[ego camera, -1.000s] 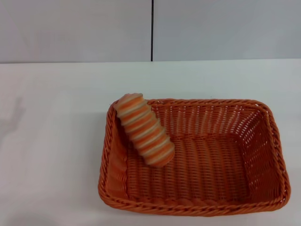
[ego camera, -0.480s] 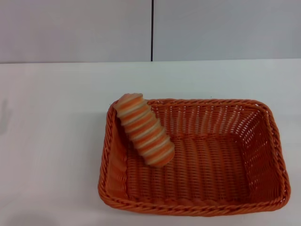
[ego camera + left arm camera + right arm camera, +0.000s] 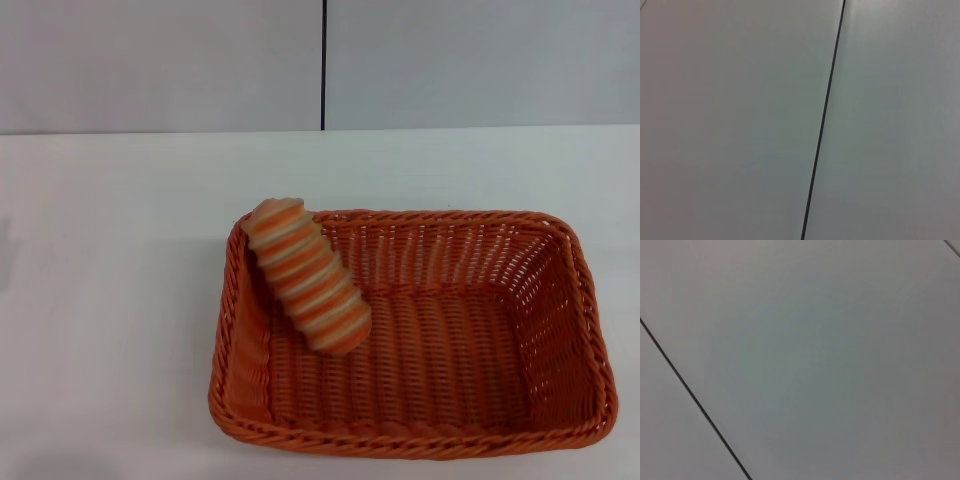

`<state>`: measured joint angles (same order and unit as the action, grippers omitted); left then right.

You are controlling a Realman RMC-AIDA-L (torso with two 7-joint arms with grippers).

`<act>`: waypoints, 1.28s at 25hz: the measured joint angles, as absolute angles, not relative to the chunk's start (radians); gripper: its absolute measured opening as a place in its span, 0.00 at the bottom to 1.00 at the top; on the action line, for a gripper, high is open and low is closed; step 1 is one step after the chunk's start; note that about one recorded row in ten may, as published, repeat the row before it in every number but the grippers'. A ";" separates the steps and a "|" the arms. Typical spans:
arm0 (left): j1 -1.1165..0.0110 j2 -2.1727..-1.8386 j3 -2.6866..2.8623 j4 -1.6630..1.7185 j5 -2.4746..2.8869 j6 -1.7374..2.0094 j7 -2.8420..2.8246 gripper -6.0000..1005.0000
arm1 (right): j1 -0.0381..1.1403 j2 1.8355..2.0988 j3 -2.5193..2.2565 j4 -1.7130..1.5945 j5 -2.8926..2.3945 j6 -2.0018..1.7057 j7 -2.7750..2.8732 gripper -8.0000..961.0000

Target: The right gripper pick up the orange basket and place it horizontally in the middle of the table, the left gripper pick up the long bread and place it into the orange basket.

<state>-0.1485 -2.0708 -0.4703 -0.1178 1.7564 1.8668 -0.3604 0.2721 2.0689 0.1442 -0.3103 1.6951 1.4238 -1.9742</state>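
Plainly, in the head view the orange basket (image 3: 412, 335) is seen lying lengthwise across the white table (image 3: 110, 300), toward the near edge and a little right of centre. The long bread (image 3: 306, 275) is found inside it, tilted, its upper end leaned on the far left corner of the braided rim and its lower end down on the woven floor. Neither gripper is shown here, but the left jaws are open and the right part open.

In the left wrist view only a pale wall with a dark seam is shown. In the right wrist view the same is shown.

The bread is judged light and somewhat soft, its ribs offering grip; it would best be taken across its middle. The basket is judged light and stiff, best held by the rim.
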 joint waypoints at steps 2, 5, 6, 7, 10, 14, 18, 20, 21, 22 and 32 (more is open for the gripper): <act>-0.145 -2.071 -0.468 -0.118 1.758 1.867 -0.361 0.84 | 0.269 2.071 0.144 -0.307 1.695 1.423 -1.974 0.39; -0.139 -2.071 -0.465 -0.118 1.762 1.866 -0.359 0.81 | 0.265 2.072 0.144 -0.300 1.695 1.423 -1.974 0.39; -0.136 -2.071 -0.465 -0.118 1.763 1.865 -0.358 0.79 | 0.264 2.072 0.144 -0.298 1.695 1.424 -1.974 0.39; -0.132 -2.071 -0.465 -0.118 1.764 1.864 -0.357 0.77 | 0.262 2.072 0.144 -0.297 1.695 1.424 -1.974 0.39; -0.125 -2.071 -0.465 -0.118 1.764 1.866 -0.357 0.72 | 0.256 2.073 0.144 -0.292 1.695 1.426 -1.975 0.39; -0.117 -2.071 -0.465 -0.118 1.764 1.867 -0.361 0.65 | 0.250 2.073 0.144 -0.286 1.695 1.426 -1.975 0.39; -0.114 -2.071 -0.464 -0.118 1.764 1.867 -0.363 0.46 | 0.247 2.073 0.144 -0.286 1.695 1.426 -1.975 0.39; -0.114 -2.071 -0.463 -0.118 1.764 1.867 -0.364 0.38 | 0.247 2.073 0.144 -0.286 1.695 1.427 -1.976 0.39; -0.116 -2.071 -0.463 -0.118 1.765 1.866 -0.364 0.34 | 0.247 2.073 0.144 -0.286 1.695 1.427 -1.976 0.39; -0.117 -2.071 -0.463 -0.120 1.765 1.866 -0.364 0.31 | 0.247 2.073 0.144 -0.286 1.695 1.427 -1.976 0.39; -0.126 -2.071 -0.463 -0.143 1.761 1.857 -0.365 0.61 | 0.252 2.071 0.144 -0.287 1.695 1.427 -1.976 0.39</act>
